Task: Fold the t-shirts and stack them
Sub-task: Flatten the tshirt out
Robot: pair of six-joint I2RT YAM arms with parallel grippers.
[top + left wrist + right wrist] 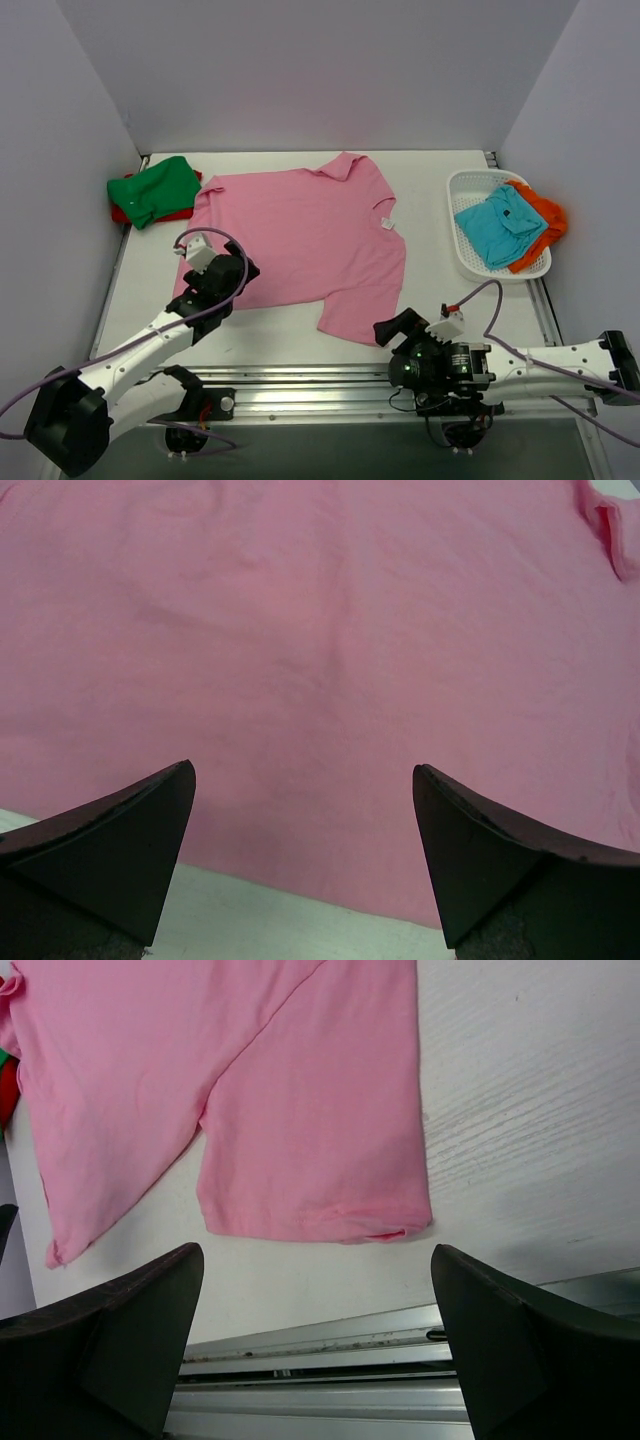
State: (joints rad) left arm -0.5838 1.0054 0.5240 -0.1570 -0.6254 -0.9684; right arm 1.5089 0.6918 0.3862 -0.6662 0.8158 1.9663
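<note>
A large pink collared t-shirt lies spread flat mid-table. My left gripper hovers over its near-left hem, open, with only pink cloth and a strip of table under the fingers. My right gripper sits just off the near-right sleeve, open and empty. At the far left a green t-shirt lies on top of a red one. A teal t-shirt and an orange one lie in the basket.
The white mesh basket stands at the right edge of the table. A metal rail runs along the near edge, right under the right gripper's fingers. Grey walls close in the left, back and right sides.
</note>
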